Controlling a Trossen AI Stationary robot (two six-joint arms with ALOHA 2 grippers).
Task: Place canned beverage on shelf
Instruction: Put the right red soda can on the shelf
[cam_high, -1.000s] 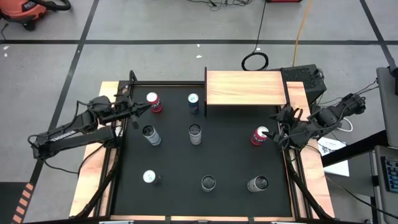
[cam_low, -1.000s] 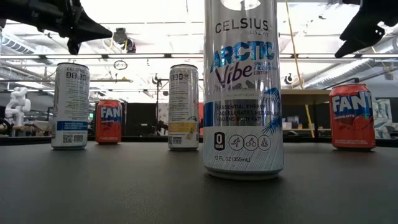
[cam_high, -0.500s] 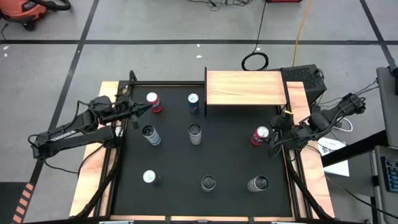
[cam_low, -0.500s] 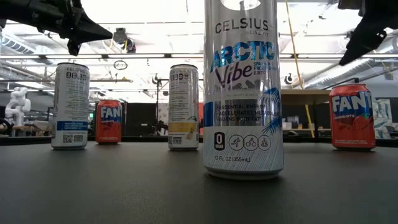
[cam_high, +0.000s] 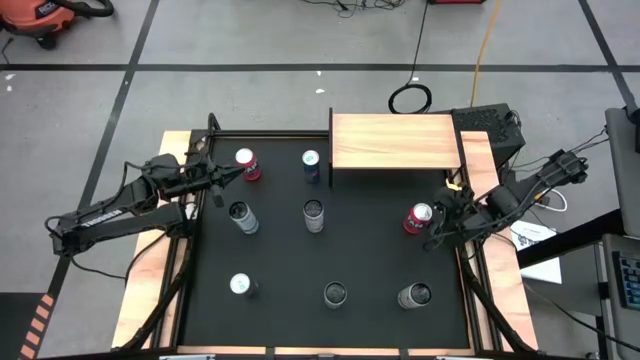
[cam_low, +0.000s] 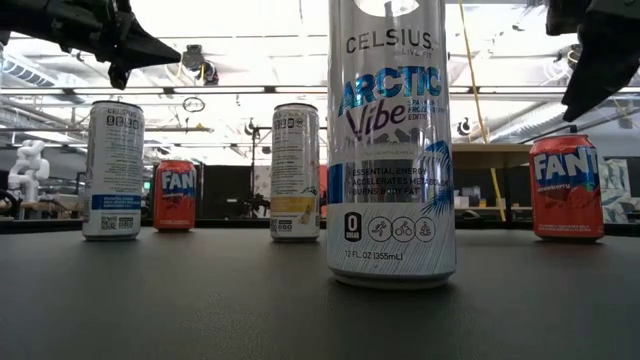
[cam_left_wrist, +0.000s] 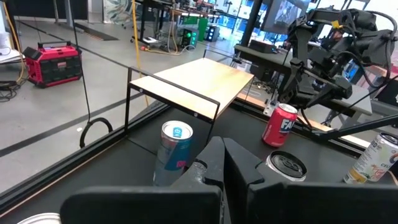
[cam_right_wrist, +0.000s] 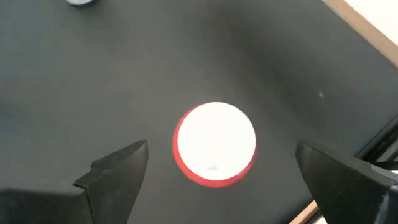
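Right claw (cam_right_wrist: 217, 171) wide open and empty above upright red Fanta can (cam_right_wrist: 216, 144) with pale round top.

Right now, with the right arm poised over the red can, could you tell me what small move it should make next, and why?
Probably lower the right gripper straight down around the red can. Its jaws stand wide open above the can, which sits upright on the black mat between them, ungrasped. The shelf is still bare, and the left gripper waits shut.

Tall can (cam_low: 391, 140): "CELSIUS ARCTIC Vibe" (355mL); red can (cam_low: 566, 187): "FAN".
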